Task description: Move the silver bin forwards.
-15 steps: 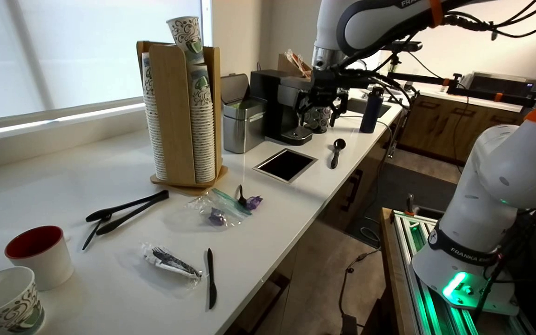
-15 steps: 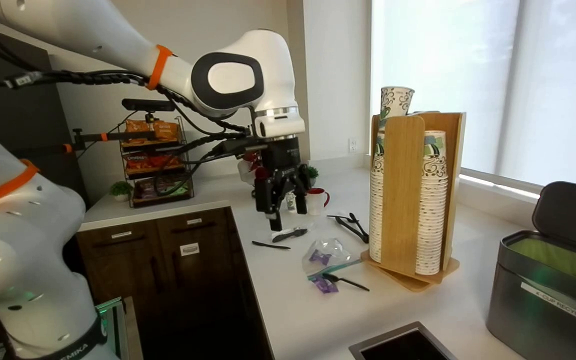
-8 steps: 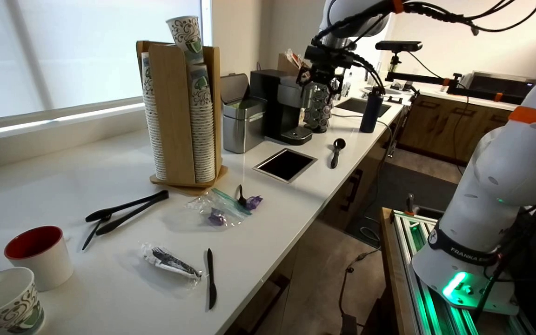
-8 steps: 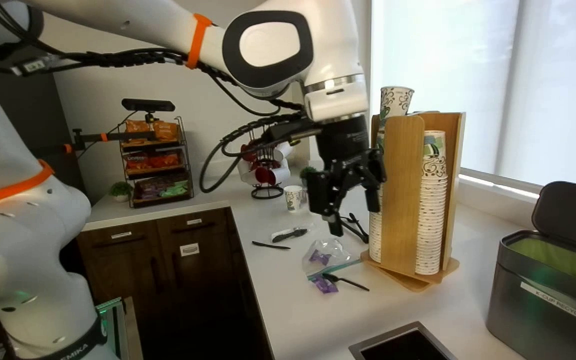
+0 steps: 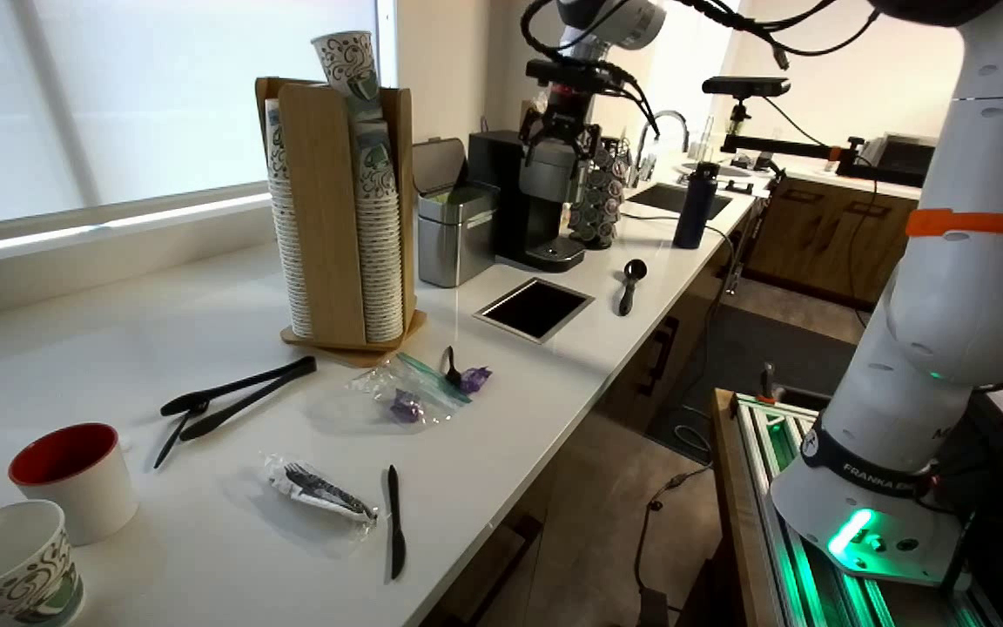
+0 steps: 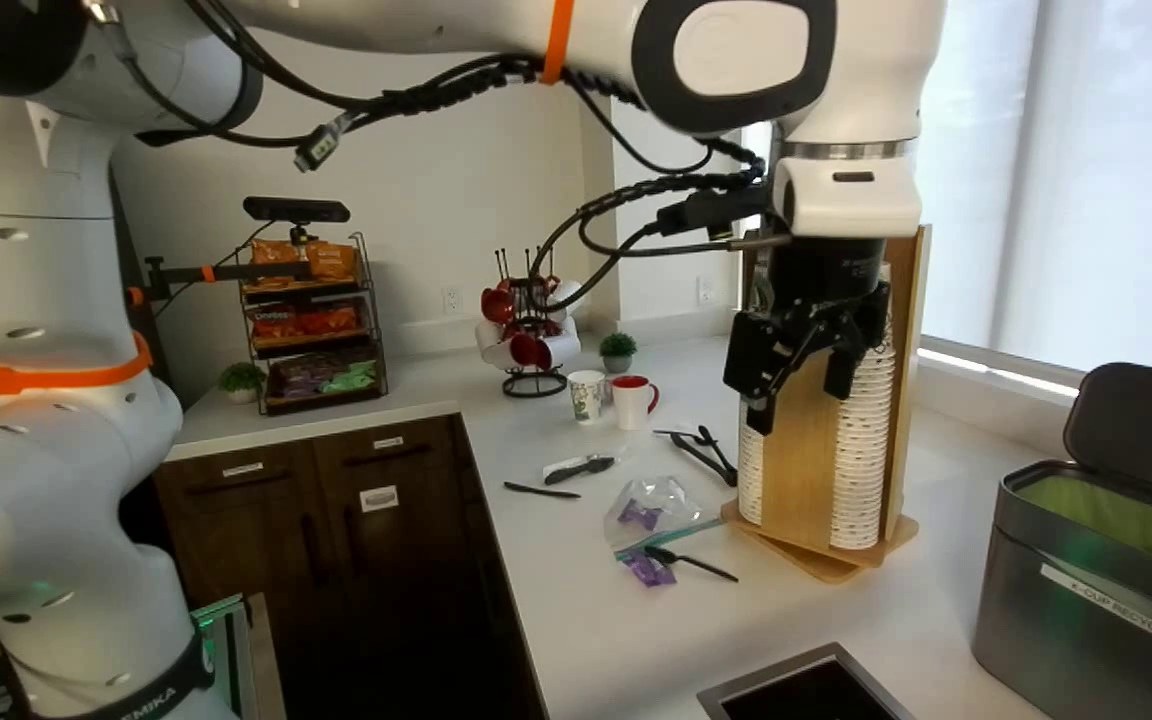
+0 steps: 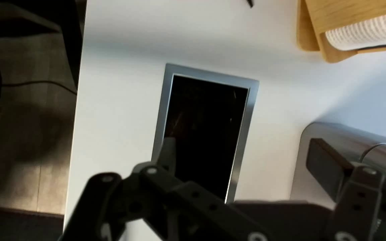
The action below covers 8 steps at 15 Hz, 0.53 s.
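Observation:
The silver bin [image 5: 456, 242] stands upright on the counter between the wooden rack and the coffee machine, its dark lid raised. It also shows in an exterior view [image 6: 1086, 640], with a green liner inside and a K-cup recycle label. In the wrist view its side [image 7: 305, 187] is at the lower right. My gripper [image 6: 800, 400] points down, open and empty, high above the counter. It also shows in an exterior view [image 5: 561, 159]. In the wrist view the gripper [image 7: 243, 150] has its fingers wide apart. One finger overlaps the counter opening, the other overlaps the bin in the picture without visible contact.
The tall wooden cup rack [image 5: 323, 218] stands beside the bin. The black coffee machine [image 5: 506, 187] is on its other side. A metal-framed counter opening [image 7: 251, 97] lies in front of the bin. A black scoop [image 5: 632, 279] and a blue bottle [image 5: 695, 209] are further along.
The arm has swung toward the window side, bringing the gripper from over the counter's front edge closer to the bin. The gripper stays open. The bin has not moved.

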{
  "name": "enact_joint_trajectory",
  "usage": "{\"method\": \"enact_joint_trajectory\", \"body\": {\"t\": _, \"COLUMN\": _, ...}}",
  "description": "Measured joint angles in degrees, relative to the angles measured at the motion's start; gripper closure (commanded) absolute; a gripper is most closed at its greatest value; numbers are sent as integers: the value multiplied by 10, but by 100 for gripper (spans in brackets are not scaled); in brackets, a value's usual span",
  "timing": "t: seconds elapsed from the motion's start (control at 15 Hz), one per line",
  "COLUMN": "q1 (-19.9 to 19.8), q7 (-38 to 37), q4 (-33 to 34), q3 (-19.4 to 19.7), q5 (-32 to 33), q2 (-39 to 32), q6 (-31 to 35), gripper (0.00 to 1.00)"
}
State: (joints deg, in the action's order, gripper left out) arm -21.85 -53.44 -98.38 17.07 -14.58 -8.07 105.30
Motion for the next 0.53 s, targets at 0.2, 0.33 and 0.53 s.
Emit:
{"method": "enact_joint_trajectory", "body": {"t": 0.2, "q1": -9, "q7": 9, "q4": 56, "q3": 12, "q5": -32, "q2": -32, "q6": -45, "gripper": 0}}
{"method": "enact_joint_trajectory", "body": {"t": 0.33, "q1": -9, "q7": 9, "q4": 62, "q3": 12, "q5": -35, "q2": -37, "q6": -45, "gripper": 0}}
{"method": "enact_joint_trajectory", "body": {"t": 0.53, "q1": -9, "q7": -8, "q4": 65, "q3": 15, "q5": -75, "q2": -41, "q6": -14, "gripper": 0}}
